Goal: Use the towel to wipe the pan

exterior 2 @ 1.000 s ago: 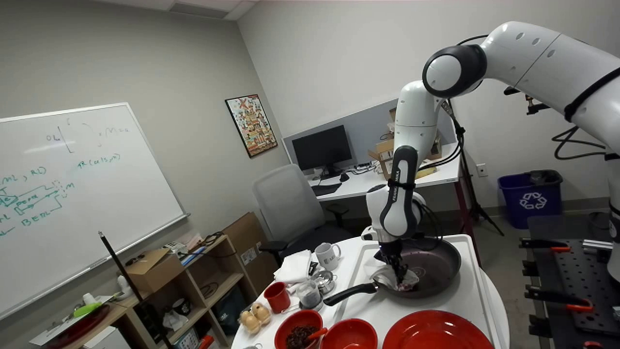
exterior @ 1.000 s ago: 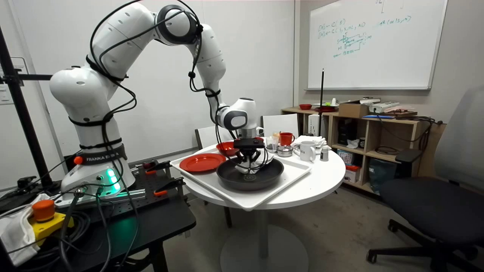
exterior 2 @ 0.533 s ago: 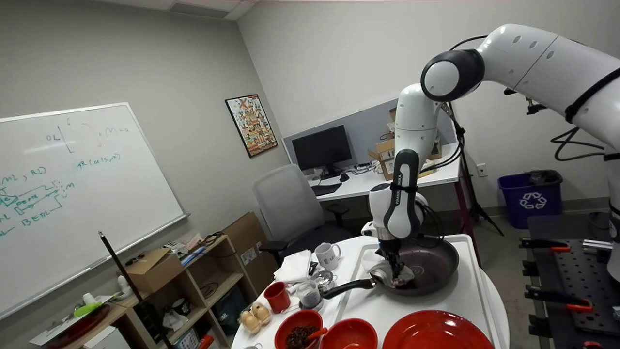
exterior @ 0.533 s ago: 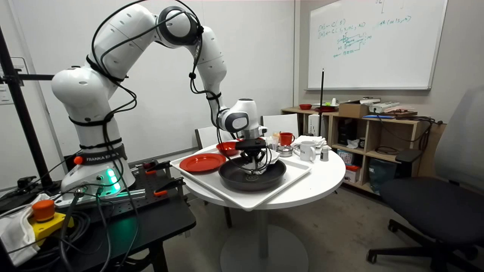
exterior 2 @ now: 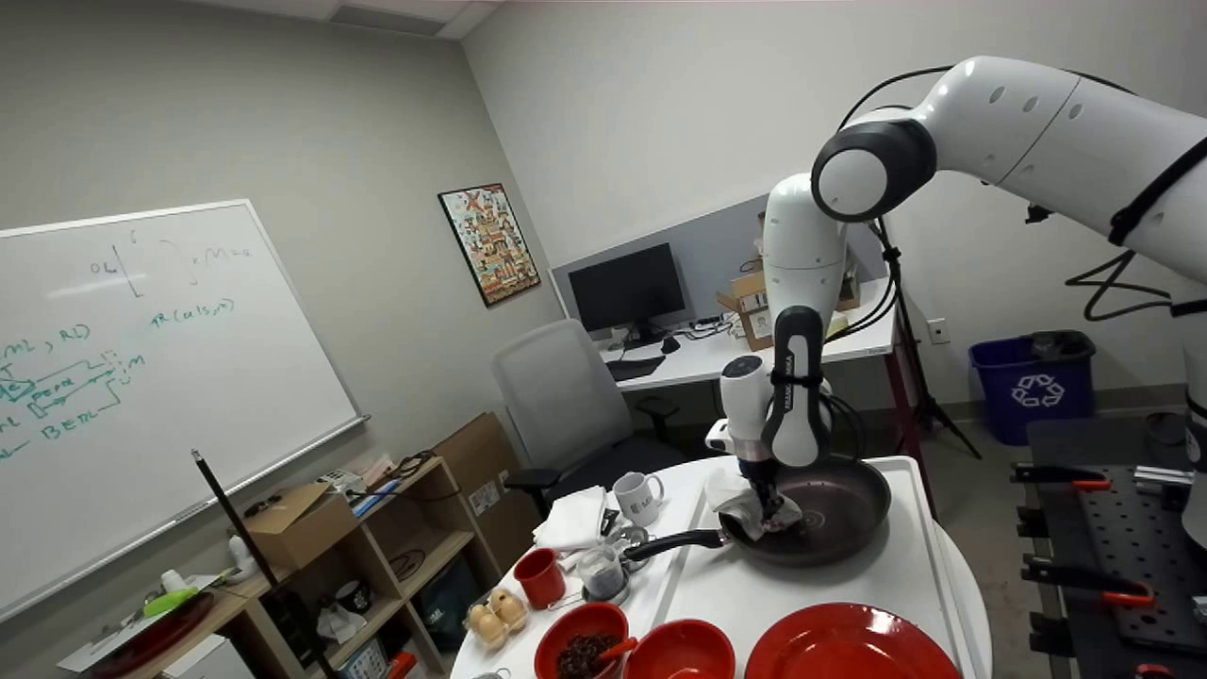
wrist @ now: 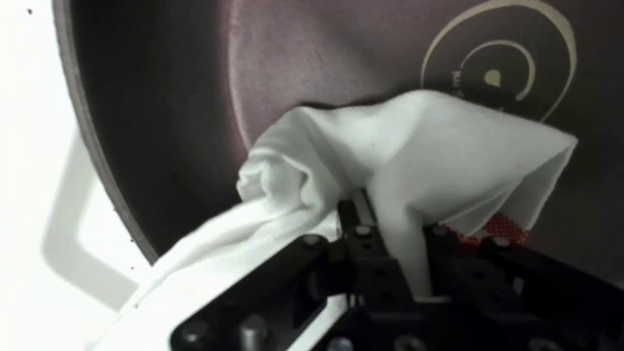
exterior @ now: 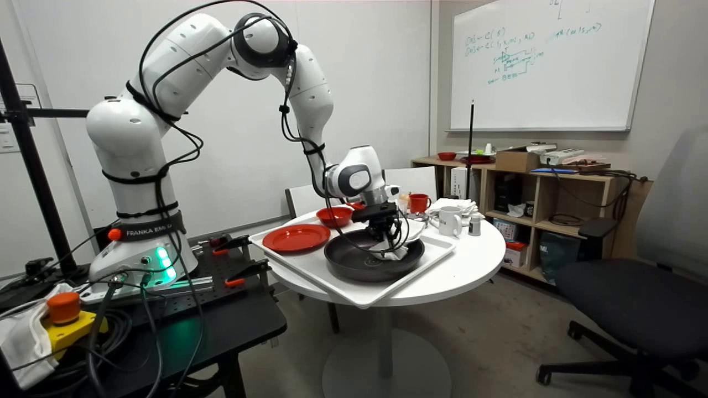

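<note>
Round and white, the counter bears a tray and, on it, the pan, its bare side nearest in an exterior view. Just beyond, near the handle, the end effector grips the towel, which trails over the rim; the next stroke likely heads away from the handle, toward that bare side. Behind stands a white mug.
</note>
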`<act>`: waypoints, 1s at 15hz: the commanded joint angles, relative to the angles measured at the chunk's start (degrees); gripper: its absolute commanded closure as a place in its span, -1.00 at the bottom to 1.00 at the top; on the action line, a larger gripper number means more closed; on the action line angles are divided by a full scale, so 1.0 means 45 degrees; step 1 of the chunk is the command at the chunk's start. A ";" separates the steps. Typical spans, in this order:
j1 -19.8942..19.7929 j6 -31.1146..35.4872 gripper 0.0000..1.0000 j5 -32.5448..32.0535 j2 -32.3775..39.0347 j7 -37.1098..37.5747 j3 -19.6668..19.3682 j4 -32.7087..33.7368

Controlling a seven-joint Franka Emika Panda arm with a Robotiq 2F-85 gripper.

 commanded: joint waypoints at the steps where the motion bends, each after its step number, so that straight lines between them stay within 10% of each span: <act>1: 0.0813 0.0086 0.92 -0.0908 0.1237 0.1446 -0.1301 0.0675; 15: 0.3476 -0.1425 0.92 -0.2319 0.1733 0.4672 -0.4713 0.0292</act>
